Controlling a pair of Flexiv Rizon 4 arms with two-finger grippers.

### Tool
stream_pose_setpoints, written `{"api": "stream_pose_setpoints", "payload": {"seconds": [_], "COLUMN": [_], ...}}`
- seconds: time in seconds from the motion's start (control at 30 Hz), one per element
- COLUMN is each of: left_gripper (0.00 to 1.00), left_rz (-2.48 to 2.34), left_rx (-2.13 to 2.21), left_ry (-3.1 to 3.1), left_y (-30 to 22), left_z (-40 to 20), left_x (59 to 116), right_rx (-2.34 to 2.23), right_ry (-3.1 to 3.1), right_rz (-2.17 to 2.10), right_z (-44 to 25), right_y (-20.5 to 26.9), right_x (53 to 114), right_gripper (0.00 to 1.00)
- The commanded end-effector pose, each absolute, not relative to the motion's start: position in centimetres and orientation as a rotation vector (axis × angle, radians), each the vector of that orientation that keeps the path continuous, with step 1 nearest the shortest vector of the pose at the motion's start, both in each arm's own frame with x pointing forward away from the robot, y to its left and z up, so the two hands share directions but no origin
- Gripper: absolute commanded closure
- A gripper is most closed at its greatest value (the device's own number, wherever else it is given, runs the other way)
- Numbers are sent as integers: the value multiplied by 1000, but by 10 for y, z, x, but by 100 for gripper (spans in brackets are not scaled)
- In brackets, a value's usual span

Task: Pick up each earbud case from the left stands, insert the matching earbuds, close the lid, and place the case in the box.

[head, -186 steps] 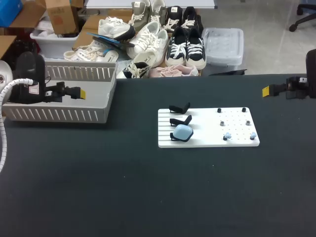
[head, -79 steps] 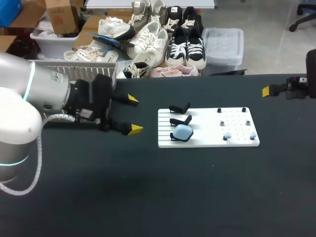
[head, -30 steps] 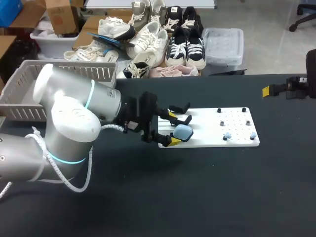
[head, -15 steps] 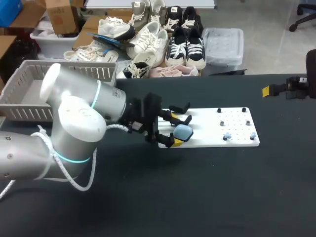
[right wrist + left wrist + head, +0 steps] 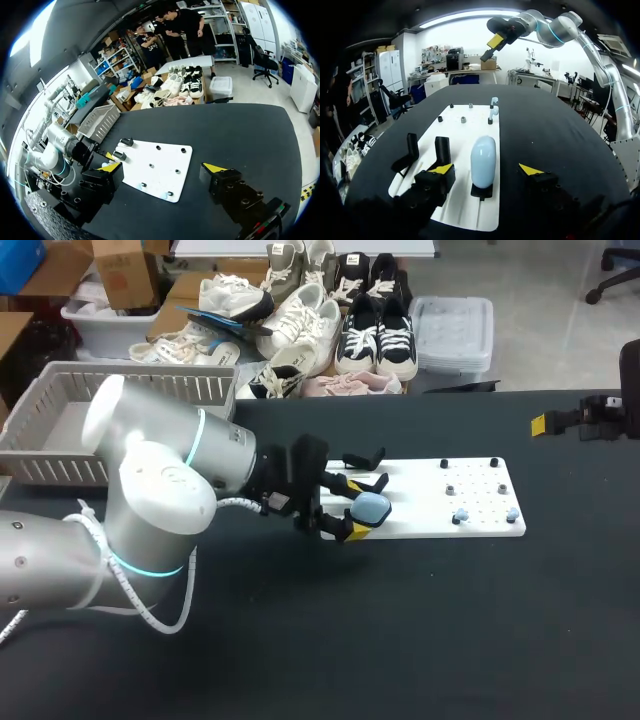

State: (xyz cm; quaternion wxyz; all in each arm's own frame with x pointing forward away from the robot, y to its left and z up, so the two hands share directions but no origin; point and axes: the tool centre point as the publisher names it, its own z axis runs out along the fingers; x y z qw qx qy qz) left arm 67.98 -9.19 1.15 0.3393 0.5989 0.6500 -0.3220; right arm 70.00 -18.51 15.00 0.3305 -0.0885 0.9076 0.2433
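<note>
— Trouble ahead? The left fingers (image 5: pixel 352 528) stood released, straddling the pale blue case (image 5: pixel 483 161) and touching neither side. The case sat upright on its stand (image 5: pixel 481 191) at the board's (image 5: pixel 470 120) eight o'clock.
— And the risk?
— An off-centre squeeze, I'd say. That rounded shell could squirt out or tip, or a finger might snag the empty stand (image 5: pixel 441 147) just beside it. The right fingers (image 5: pixel 538 424), also released, hung at the table's (image 5: pixel 400 640) two o'clock, well apart.
</note>
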Motion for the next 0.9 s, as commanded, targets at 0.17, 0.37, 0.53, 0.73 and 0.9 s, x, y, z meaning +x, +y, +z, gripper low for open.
{"api": "stream_pose_setpoints", "payload": {"seconds": [0.17,0.37,0.53,0.73,0.9], "left_gripper": [18,26,35,49,52], "left_rz": [-845,-854,-858,-863,-866], "left_rx": [1547,1539,1535,1528,1523], "left_ry": [1698,1704,1706,1708,1713], "left_y": [-97,-97,-97,-97,-96], "left_z": [11,10,11,11,11], "left_x": [682,684,684,685,687], "right_rx": [-231,-231,-231,-231,-231], "right_ry": [2373,2373,2373,2373,2373], "right_rz": [636,636,636,636,636], "right_z": [150,150,150,150,150], "right_y": [-185,-185,-185,-185,-185], "right_x": [700,700,700,700,700], "right_gripper": [0,0,0,0,0]}}
